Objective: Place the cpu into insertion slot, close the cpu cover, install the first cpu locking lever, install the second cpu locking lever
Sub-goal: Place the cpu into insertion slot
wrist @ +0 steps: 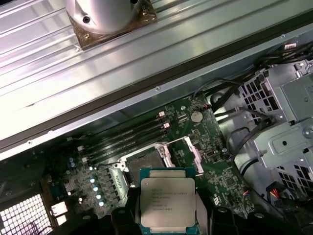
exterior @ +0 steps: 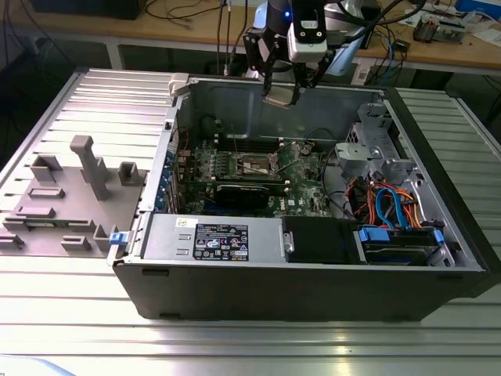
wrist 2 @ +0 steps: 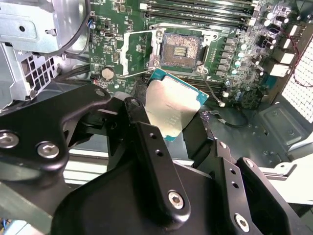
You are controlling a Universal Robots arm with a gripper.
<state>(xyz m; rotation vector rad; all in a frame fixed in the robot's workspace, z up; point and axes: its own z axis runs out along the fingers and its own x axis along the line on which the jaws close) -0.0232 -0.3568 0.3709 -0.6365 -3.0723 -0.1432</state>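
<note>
From where I stand, the end effector (exterior: pixel 282 84) hangs over the open computer case (exterior: pixel 313 290), which lies on its side on the ribbed metal surface (exterior: pixel 70 329). Its dark fingers (wrist 2: pixel 146 142) are clamped on opposite edges of the cpu (wrist 2: pixel 173 110), held in the air above the green motherboard (wrist 2: pixel 239 58) and well apart from it, tilted somewhat in the exterior view. The insertion slot (wrist 2: pixel 180 50) lies bare below with the cpu cover (wrist 2: pixel 133 49) swung open beside it. I count 1 cpu, 1 slot, 1 cover and what look like 2 thin wire levers (wrist 2: pixel 138 72) swung clear. I'd judge the chip light and rigid, its metal top smooth and likely slick, so the edge grip seems right: it keeps the pads off the underside, which I take to be delicate. The slot's contact field looks fragile too — a skewed or dropped chip could damage it. Nothing has yet been seated or closed.
</note>
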